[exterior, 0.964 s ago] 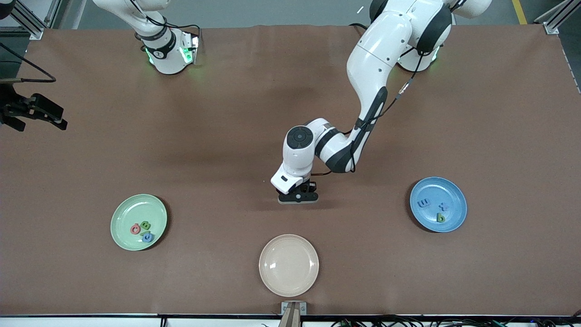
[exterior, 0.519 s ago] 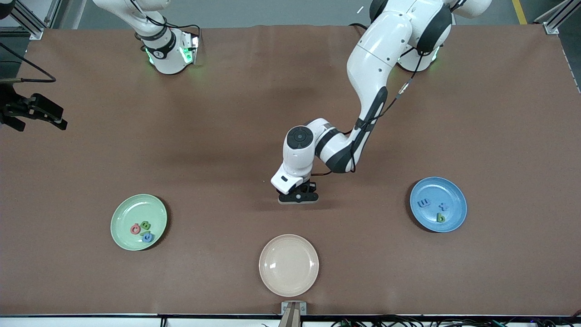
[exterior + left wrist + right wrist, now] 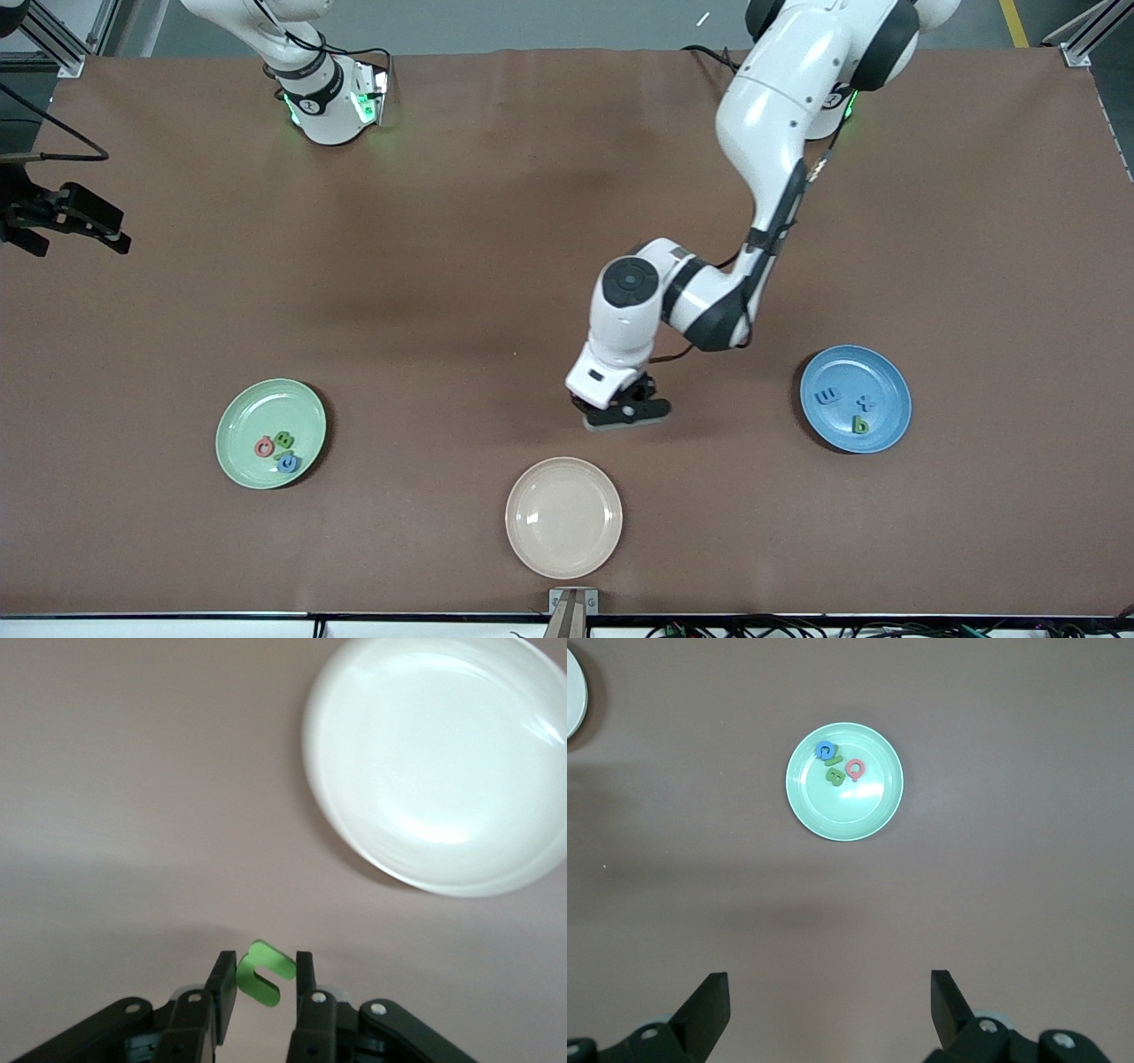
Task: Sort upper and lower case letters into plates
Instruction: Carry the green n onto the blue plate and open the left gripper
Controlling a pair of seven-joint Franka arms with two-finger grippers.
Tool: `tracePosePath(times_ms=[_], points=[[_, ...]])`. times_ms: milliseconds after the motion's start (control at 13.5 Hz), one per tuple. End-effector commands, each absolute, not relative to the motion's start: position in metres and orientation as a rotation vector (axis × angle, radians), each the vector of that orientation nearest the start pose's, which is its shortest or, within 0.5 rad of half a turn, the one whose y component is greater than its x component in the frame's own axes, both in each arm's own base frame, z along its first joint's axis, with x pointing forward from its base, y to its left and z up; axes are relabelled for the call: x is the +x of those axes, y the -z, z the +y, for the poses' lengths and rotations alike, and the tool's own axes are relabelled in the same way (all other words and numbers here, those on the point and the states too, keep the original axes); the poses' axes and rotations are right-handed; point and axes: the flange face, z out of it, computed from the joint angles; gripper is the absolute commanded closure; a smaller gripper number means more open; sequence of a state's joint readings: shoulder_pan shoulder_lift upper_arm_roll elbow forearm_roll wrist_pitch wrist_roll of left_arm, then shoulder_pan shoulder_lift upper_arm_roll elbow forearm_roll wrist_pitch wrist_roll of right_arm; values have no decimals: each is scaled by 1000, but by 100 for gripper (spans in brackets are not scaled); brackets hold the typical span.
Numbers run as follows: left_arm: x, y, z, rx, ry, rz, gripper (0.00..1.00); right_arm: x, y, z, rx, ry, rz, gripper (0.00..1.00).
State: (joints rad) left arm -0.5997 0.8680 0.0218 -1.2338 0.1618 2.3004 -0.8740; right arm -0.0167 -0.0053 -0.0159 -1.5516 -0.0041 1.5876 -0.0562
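Observation:
My left gripper (image 3: pixel 625 415) is shut on a small green letter (image 3: pixel 264 973), pinched between both fingers, over bare table between the cream plate and the blue plate (image 3: pixel 889 379). The blue plate holds two blue letters (image 3: pixel 827 397) and a green letter (image 3: pixel 859 425). On the mint green plate (image 3: pixel 241 416) lie a red letter (image 3: pixel 264 447), two green ones (image 3: pixel 283 439) and a blue one (image 3: pixel 289 462). The right gripper (image 3: pixel 830 992) hangs open and empty high above the table, looking down on the mint plate (image 3: pixel 873 811), and waits.
A cream-beige plate (image 3: pixel 563 517) with nothing on it sits near the front edge, close to the left gripper. A small mount (image 3: pixel 572 602) stands at the table's front edge. Brown table stretches between the plates.
The left gripper finished closing on the green letter, then the arm carried it toward the left arm's end of the table, toward the blue plate. The right arm has not moved.

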Motion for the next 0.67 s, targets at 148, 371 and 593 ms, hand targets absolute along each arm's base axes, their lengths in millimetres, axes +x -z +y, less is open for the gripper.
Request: tracePosePath(times_ms=[148, 371, 593], points=[[687, -279, -287, -3003, 167, -263, 100, 556, -641, -21, -3135, 70, -24, 0], [691, -286, -197, -2987, 77, -126, 100, 556, -641, -21, -3135, 70, -24, 0], [679, -284, -127, -2974, -15, -97, 99, 556, -641, -21, -3135, 70, -24, 0]])
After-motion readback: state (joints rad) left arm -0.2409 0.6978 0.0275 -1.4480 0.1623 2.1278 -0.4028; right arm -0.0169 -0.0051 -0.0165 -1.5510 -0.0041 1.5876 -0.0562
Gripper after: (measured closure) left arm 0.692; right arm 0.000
